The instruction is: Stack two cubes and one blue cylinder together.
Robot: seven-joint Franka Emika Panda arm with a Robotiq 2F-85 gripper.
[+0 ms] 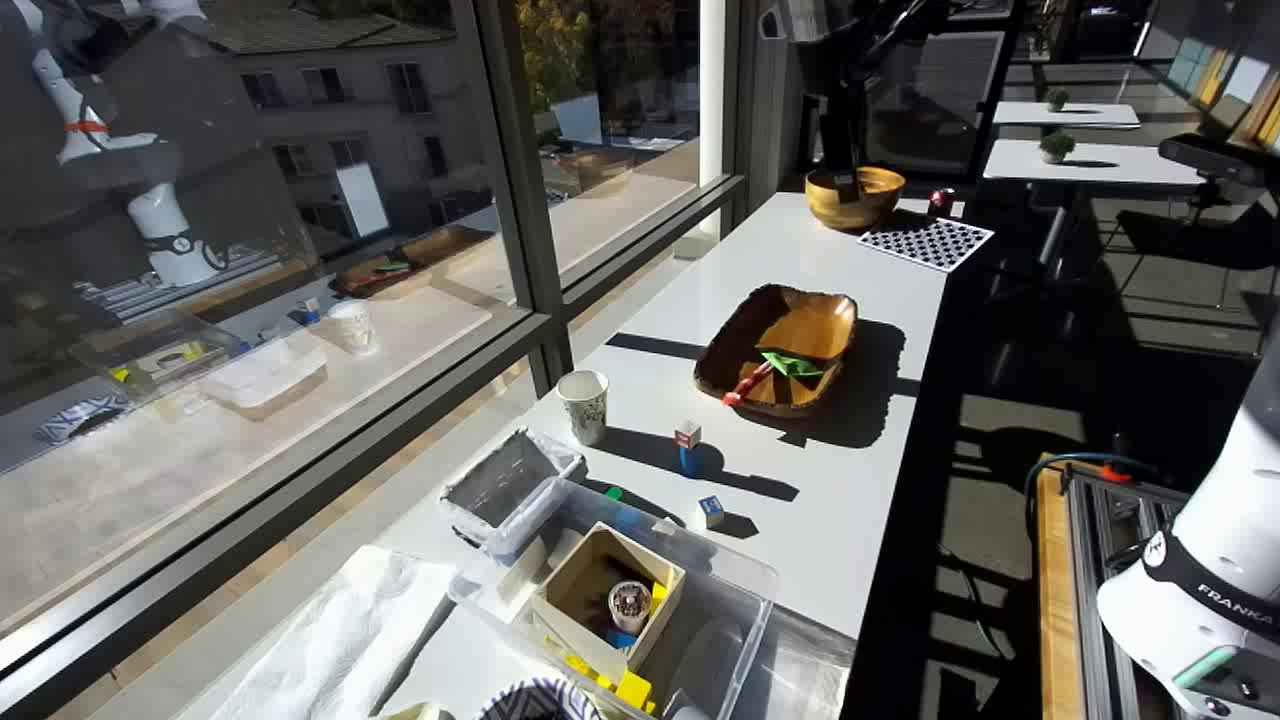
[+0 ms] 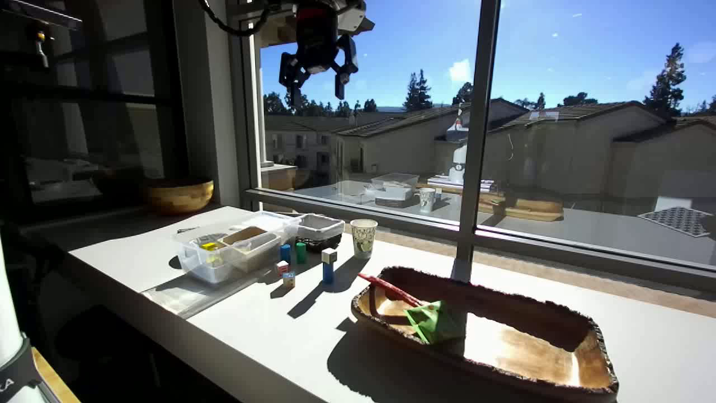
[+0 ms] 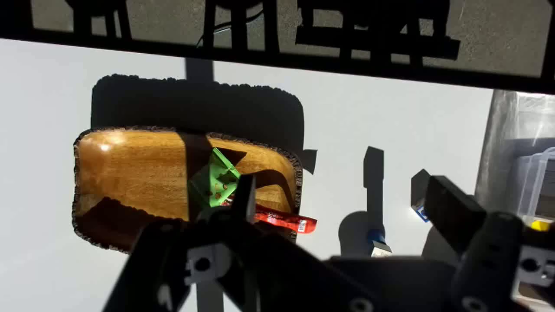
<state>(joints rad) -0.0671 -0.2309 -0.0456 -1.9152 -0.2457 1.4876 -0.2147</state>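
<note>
The tool (image 2: 317, 95) hangs high over the white worktop (image 2: 240, 319), dark against the window (image 2: 403, 56), its two fingers (image 2: 340, 88) spread wide apart; in the wrist view the surface below shows between them. Down there a short blue cylinder (image 2: 328, 273) stands upright with a pale cube (image 2: 329, 256) resting on its top. That little pile sits between the wooden tray (image 2: 520, 336) and the clear plastic bin (image 2: 215, 273). Nearer the bin I see two more cubes on the worktop: a blue-marked cube (image 2: 288, 280) and, just beside it, a red-marked cube (image 2: 282, 268) (whether those two touch, I can't make out from here). Close to the bin stand a second blue block (image 2: 286, 253) and a green block (image 2: 301, 253), upright and side by side. A patterned white cup (image 2: 363, 239) stands near the pile on the window side, with a white-lined basket (image 2: 326, 239) close to it. In the wooden tray, rough and bark-like along its edge, lie a green packet (image 2: 435, 321) and a red wrapper (image 2: 391, 289), the wrapper's end poking out past the rim. In an exterior view a round wooden bowl (image 1: 870, 208) stands toward the far end of the worktop, just beside a black-and-white checkered board (image 1: 925, 242).
</note>
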